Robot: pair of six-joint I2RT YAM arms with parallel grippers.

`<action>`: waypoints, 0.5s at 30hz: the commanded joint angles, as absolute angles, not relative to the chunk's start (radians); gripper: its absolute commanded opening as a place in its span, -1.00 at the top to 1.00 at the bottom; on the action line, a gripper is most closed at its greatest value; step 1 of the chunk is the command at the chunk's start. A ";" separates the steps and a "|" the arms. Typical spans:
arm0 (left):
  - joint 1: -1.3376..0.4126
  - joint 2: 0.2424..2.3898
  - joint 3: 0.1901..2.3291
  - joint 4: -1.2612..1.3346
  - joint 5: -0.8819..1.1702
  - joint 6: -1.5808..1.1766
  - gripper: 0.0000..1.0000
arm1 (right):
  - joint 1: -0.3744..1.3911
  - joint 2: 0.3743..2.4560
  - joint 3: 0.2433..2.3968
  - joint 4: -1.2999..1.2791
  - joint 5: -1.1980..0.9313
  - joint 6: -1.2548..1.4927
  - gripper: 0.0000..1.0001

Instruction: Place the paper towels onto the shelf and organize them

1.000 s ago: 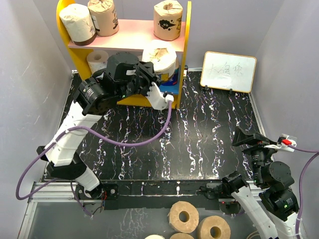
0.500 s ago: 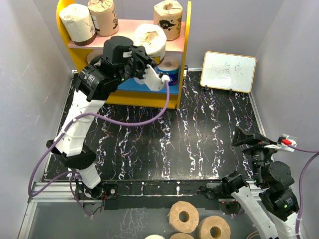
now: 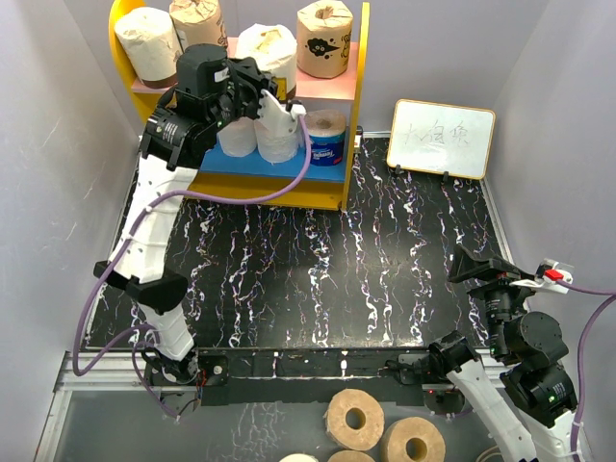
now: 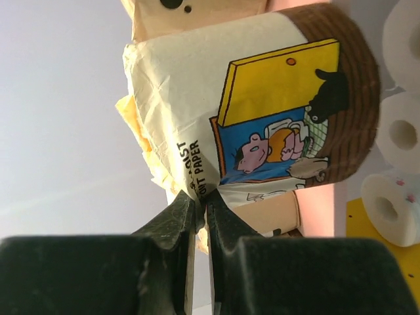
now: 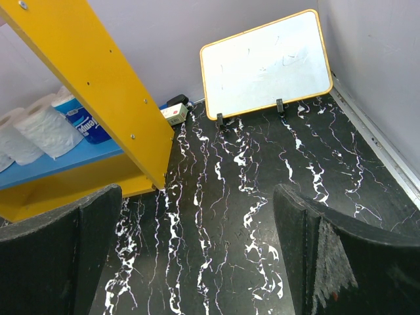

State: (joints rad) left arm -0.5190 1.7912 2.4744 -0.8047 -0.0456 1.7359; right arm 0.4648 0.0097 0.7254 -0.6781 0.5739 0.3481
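Observation:
My left gripper (image 3: pixel 255 79) is raised to the shelf's (image 3: pixel 361 91) pink upper board. It is shut on the loose wrapper of a cream paper towel roll (image 3: pixel 268 46) with a cartoon label (image 4: pixel 262 111); the jaws (image 4: pixel 200 203) pinch the wrapper's edge. The roll is between a tan roll (image 3: pixel 199 31) and a dark-printed tan roll (image 3: pixel 324 37). A white roll (image 3: pixel 149 43) stands at the upper left. Three white rolls (image 3: pixel 236 138) and a blue-wrapped roll (image 3: pixel 324 137) stand on the blue lower board. My right gripper (image 3: pixel 481 268) is open and empty, high over the table (image 5: pixel 197 262).
A small whiteboard (image 3: pixel 443 138) leans at the back right, also in the right wrist view (image 5: pixel 266 62). Bare tan rolls (image 3: pixel 354 419) lie below the table's near edge. The shelf's yellow side panel (image 5: pixel 98 79) stands to the right gripper's far left. Grey walls close both sides.
My left arm has lifted the cream wrapped roll from in front of the lower tier up and back onto the upper board. The right arm has not moved.

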 commanded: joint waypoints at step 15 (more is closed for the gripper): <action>-0.407 1.843 2.517 -0.480 0.068 1.782 1.00 | 0.472 -0.006 0.761 -0.652 0.586 0.360 -0.96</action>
State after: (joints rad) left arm -0.4122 1.8595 2.4744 -0.5713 0.0303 1.7565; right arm 0.4648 0.0097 0.7254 -0.6785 0.5770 0.3500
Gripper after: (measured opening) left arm 0.033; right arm 0.980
